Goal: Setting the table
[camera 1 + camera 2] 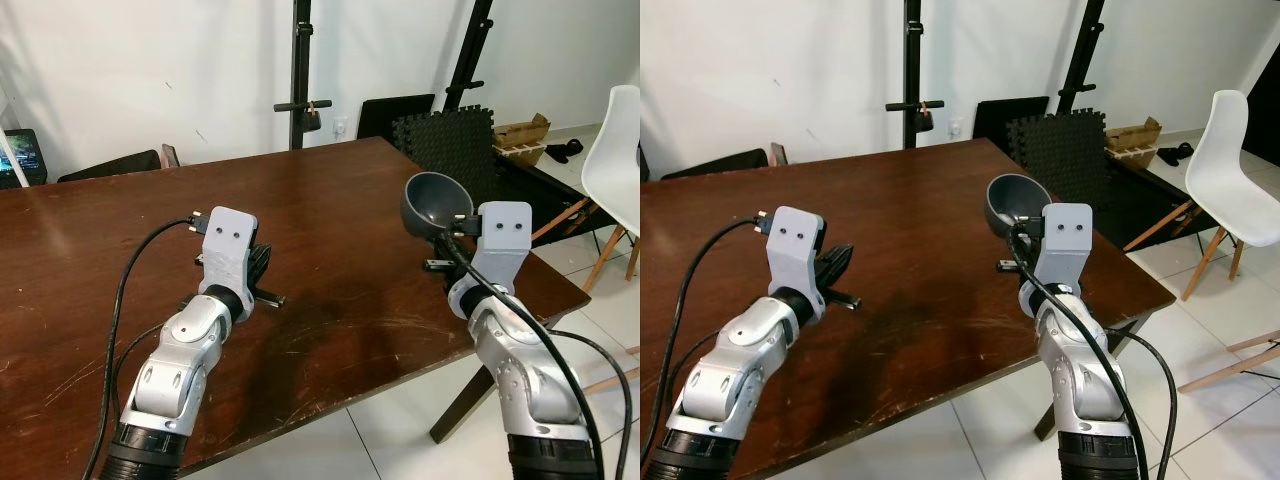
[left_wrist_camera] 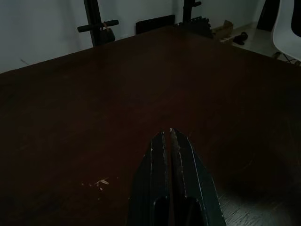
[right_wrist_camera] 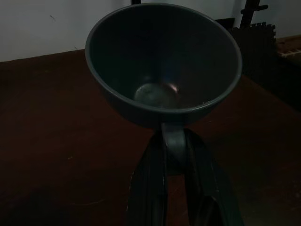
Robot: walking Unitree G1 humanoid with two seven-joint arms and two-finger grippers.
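A dark grey bowl (image 1: 434,203) hangs tilted above the right part of the brown wooden table (image 1: 320,200). My right gripper (image 3: 173,141) is shut on its short handle, and the bowl (image 3: 162,61) is empty inside. My left gripper (image 2: 168,141) hovers low over the table's near middle, fingers pressed together with nothing between them. In the head views the left gripper (image 1: 258,262) points away from me over bare wood.
A white chair (image 1: 1230,170) stands on the tiled floor to the right of the table. Black stands (image 1: 300,70), foam mats (image 1: 445,140) and a wooden crate (image 1: 522,138) are behind the table's far edge. The table's right corner (image 1: 575,290) is close to my right arm.
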